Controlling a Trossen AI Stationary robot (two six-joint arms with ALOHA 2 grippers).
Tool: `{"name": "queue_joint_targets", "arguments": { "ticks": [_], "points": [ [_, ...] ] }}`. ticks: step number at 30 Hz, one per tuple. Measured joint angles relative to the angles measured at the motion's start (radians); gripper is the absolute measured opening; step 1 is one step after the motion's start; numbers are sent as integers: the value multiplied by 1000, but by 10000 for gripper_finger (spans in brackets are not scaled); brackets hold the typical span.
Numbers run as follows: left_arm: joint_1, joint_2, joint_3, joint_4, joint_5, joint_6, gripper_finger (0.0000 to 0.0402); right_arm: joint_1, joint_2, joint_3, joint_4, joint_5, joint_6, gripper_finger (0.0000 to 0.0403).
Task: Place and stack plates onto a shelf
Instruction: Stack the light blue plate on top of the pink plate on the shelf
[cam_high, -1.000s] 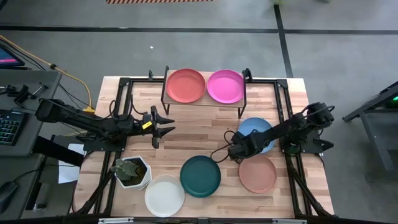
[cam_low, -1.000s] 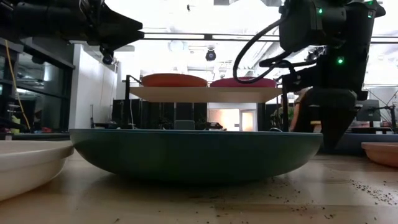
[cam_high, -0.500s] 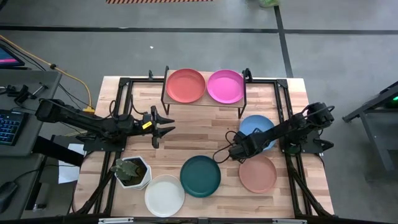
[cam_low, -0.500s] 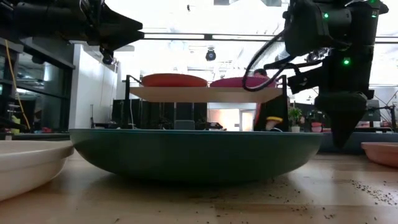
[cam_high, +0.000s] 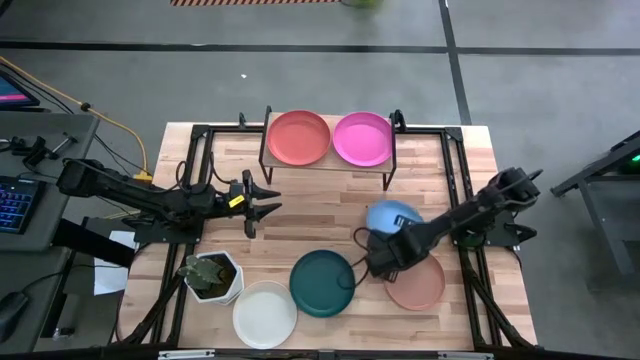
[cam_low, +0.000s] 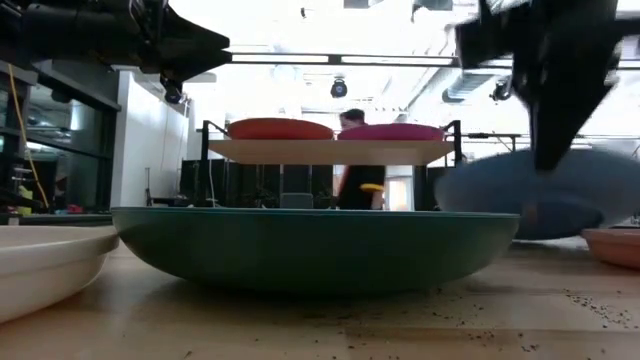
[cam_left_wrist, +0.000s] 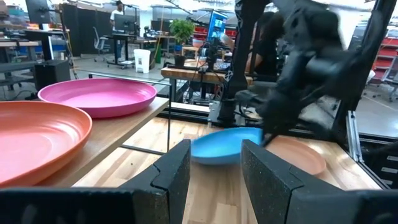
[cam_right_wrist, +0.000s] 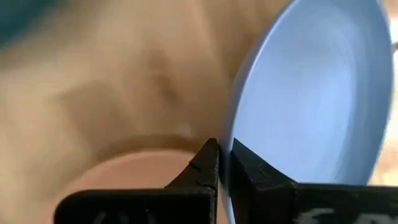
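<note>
Right hand was clamped on the rim of the light blue plate, held clear of the bench near its right edge; judged light, stiff, smooth, best pinched at the rim; left hand waited, fingers apart.

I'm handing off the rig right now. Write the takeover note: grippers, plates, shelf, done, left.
Right gripper: shut on the rim of the light blue plate, held off the table above the salmon plate.
Left gripper: open, empty, waiting left of centre.
Shelf: carries the red plate and magenta plate side by side.
On the table: teal plate, white plate, salmon plate.
Done: two plates shelved.
Left: shelve the blue plate, then the other three.
</note>
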Motion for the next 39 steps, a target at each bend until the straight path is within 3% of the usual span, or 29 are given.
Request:
{"name": "queue_joint_targets", "arguments": {
  "ticks": [4,6,13,17,19,24,30,39],
  "points": [
    [0,0,0,0,-2,0,131,61,0,119,-7,-14,-75,0],
    [0,0,0,0,-2,0,131,87,0,168,16,28,-138,0],
    [0,0,0,0,-4,0,131,142,0,257,182,350,-448,0],
    [0,0,0,0,-18,3,131,126,0,316,133,532,-552,0],
    [0,0,0,0,-18,19,131,103,0,359,100,574,-604,0],
    [0,0,0,0,-19,25,131,-8,0,455,90,565,-751,0],
    [0,0,0,-1,-20,24,131,-193,0,470,41,526,-836,0],
    [0,0,0,-12,-20,17,131,-414,2,323,-20,502,-874,0]
  ]
}}
